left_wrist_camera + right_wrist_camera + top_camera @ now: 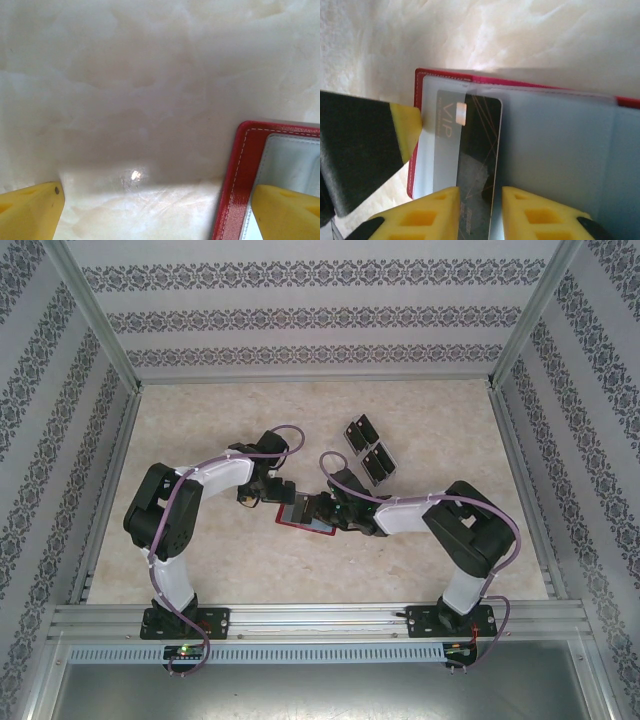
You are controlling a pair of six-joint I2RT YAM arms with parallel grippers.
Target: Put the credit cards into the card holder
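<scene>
Black rectangular credit card (470, 145) partly inside red leather-like card holder (555, 150).
The left end effector (157, 205) stands wide; the right end effector (480, 192) is narrow around the card, grip unclear.

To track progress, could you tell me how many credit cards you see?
5: one card partly in the red wallet, at the right gripper; about four in the clear rack; others may hide.
</scene>
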